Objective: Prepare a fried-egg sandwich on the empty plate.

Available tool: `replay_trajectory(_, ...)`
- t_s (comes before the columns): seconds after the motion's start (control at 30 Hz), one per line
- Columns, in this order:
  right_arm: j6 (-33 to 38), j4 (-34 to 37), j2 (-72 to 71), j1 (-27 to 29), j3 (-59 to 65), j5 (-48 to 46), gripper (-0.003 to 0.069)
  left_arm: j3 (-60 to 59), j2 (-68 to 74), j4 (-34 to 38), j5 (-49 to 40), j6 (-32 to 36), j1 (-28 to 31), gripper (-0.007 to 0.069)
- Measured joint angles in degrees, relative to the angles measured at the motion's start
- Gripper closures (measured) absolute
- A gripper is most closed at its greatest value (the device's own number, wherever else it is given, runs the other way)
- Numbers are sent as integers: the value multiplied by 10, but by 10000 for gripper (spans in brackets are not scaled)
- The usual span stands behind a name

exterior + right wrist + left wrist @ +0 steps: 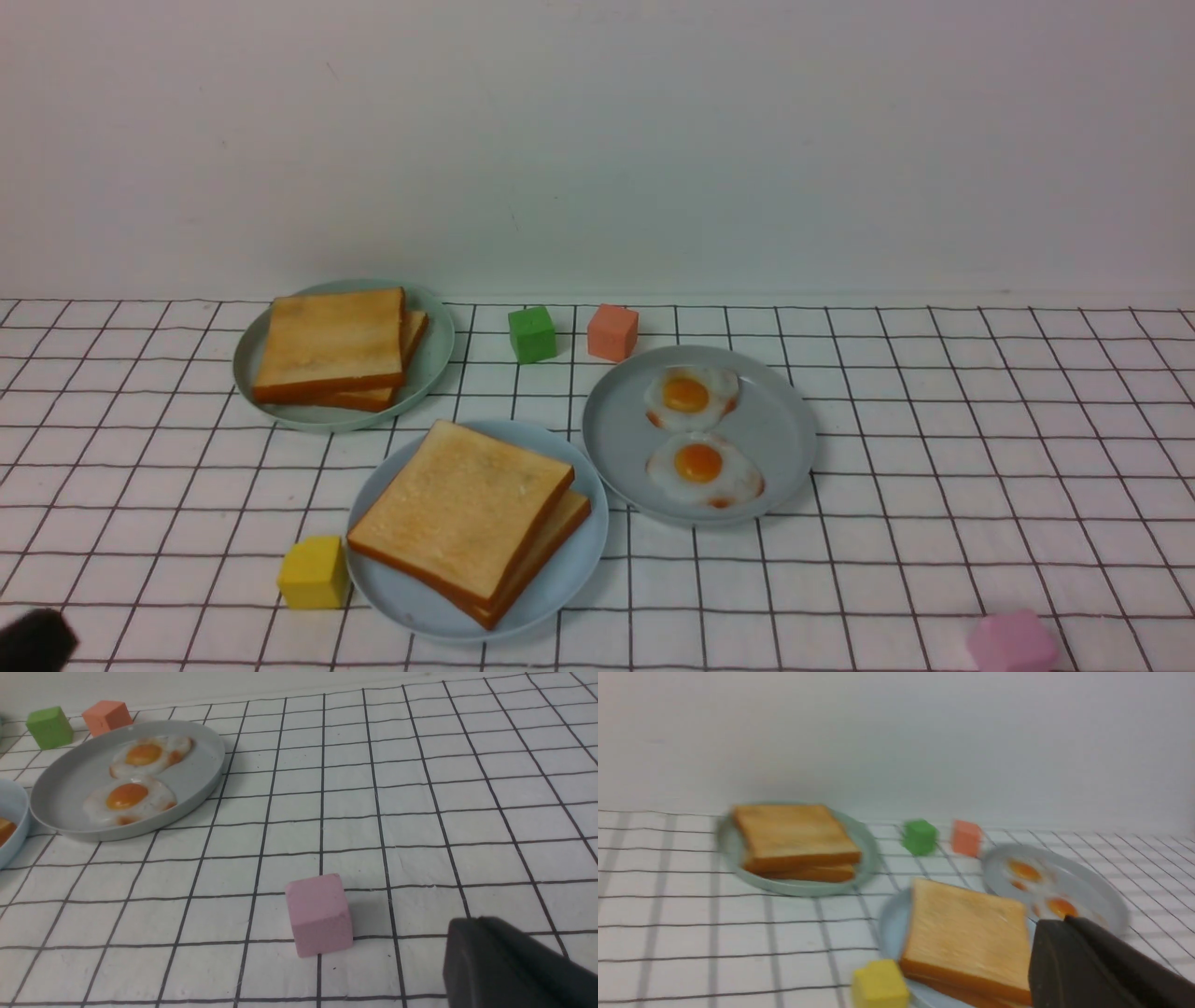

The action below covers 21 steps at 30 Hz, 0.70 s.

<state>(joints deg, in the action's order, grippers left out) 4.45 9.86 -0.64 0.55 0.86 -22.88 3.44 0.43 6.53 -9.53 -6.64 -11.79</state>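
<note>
We note the left gripper (35, 638) well above the near-left corner of the counter (980, 448), a dark tip only; its jaws sit together and carry nothing. Just beyond it, a yellow cube (315, 572) touches or nearly touches the rim of the sky-blue plate (560, 579).

Far left, near the wall, a pale green plate (431, 359) bears a pile of toast slices (331, 343), stacked a little askew.

Centre-front: the sky-blue plate carries the sandwich (467, 518). We see two square toast slices, one on top of the other, the upper one turned slightly off the lower. Whether an egg lies between them we cannot tell; none shows at the edges. In the left wrist view the picture is blurred, though the same stack (969, 933) reads clearly enough beside the dark gripper tip (1052, 952).

Behind, close to the wall, a green cube (532, 333) and a salmon cube (612, 331) stand side by side, apart from each other.

Right of centre, a grey-blue plate (789, 439) sits just beside the sky-blue one, with two fried eggs (700, 434) on it, yolks up, their edges touching.

Near-right, a pink cube (1013, 642) stands alone on the grid cloth. In the right wrist view the right gripper (472, 947) is near the pink cube (320, 914) but clear of it, jaws closed and empty.
</note>
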Motion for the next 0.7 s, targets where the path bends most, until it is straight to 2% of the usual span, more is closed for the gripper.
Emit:
replay_trajectory(0.07, 0, 0, 0, 0, 0, 0, 659, -23, -10, 3, -10, -3, 57, 638)
replay_trajectory(0.1, 0, 0, 0, 0, 0, 0, 659, -26, -10, 3, -11, -5, 62, 638)
replay_trajectory(0.17, 0, 0, 0, 0, 0, 0, 657, -47, -10, 9, -66, -27, 104, 638)
replay_trajectory(0.3, 0, 0, 0, 0, 0, 0, 655, -53, -10, 16, -127, -39, 112, 638)
replay_trajectory(0.7, 0, 0, 0, 0, 0, 0, 652, -53, -10, 18, -127, -41, 112, 638)
